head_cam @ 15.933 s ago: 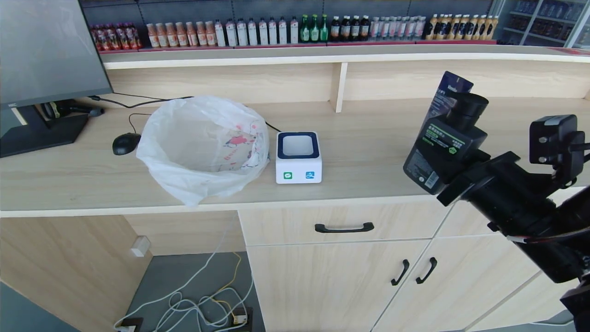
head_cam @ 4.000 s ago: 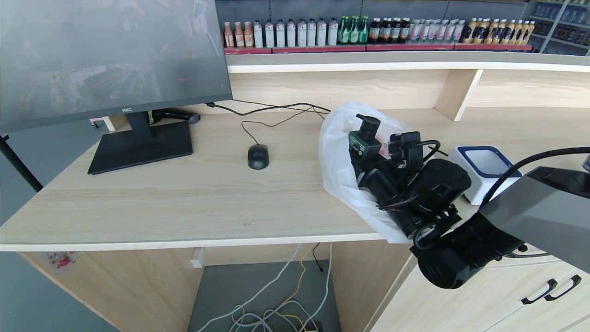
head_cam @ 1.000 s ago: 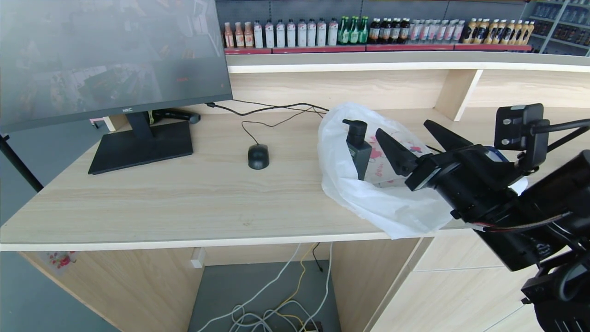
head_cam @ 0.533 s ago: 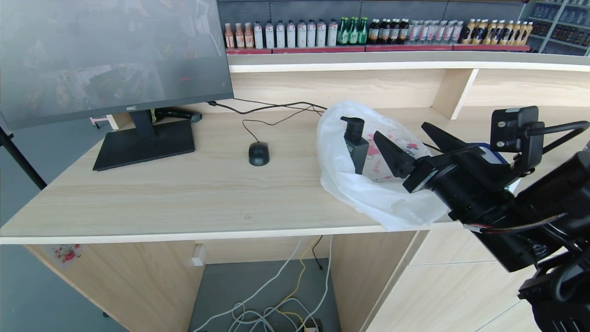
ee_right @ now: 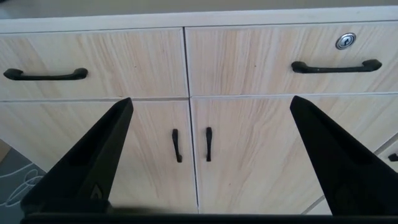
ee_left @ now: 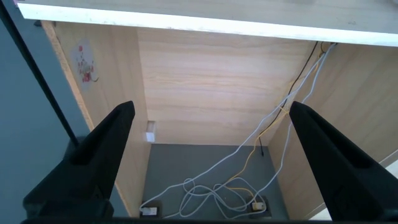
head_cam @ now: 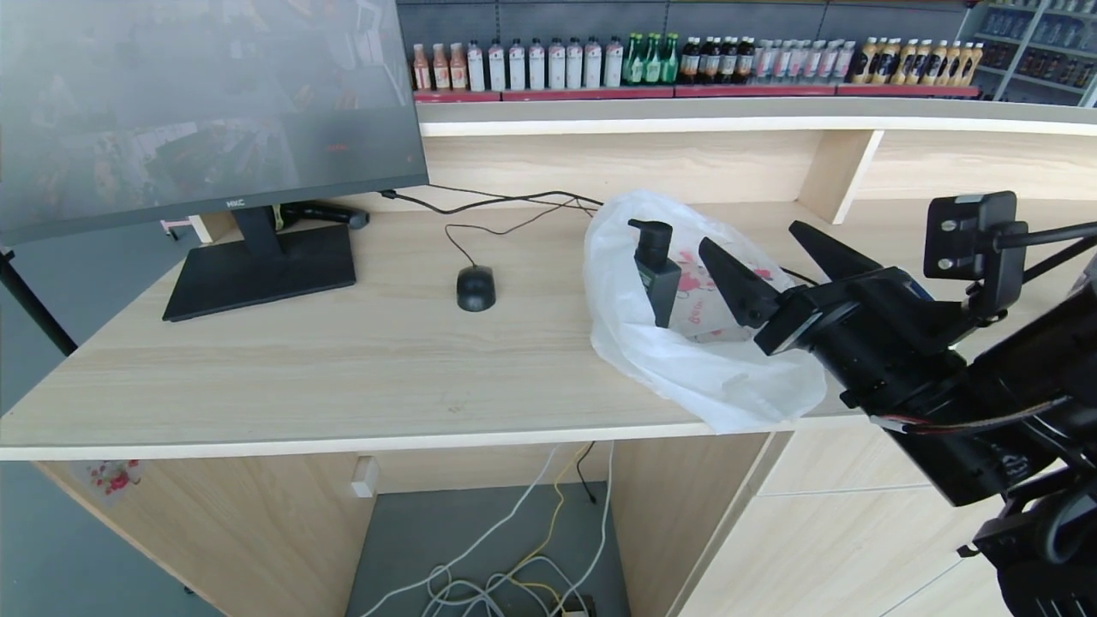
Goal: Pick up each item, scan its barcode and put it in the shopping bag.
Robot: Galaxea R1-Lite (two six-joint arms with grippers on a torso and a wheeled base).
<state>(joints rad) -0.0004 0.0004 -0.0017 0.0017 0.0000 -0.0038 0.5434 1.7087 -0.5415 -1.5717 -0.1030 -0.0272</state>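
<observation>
A pale wood-grain counter (head_cam: pixel 343 360) stretches left of the right gripper (head_cam: pixel 756 242); beyond the gripper, a raised wooden ledge (head_cam: pixel 651 116) and a red-edged shelf of bottles (head_cam: pixel 686 89); below it, light wooden cabinet doors (ee_right: pixel 261 149) with black handles (ee_right: pixel 45 74); grey floor (head_cam: pixel 386 523) beneath.

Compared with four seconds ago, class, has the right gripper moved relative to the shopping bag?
Yes. The right gripper has withdrawn rightward out of the shopping bag, leaving the bottle inside.

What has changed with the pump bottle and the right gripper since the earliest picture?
The right gripper carried the pump bottle left into the shopping bag, let it go and drew back, open. The bottle now stands in the bag. The bag, mouse and monitor stayed in place on the counter.
</observation>
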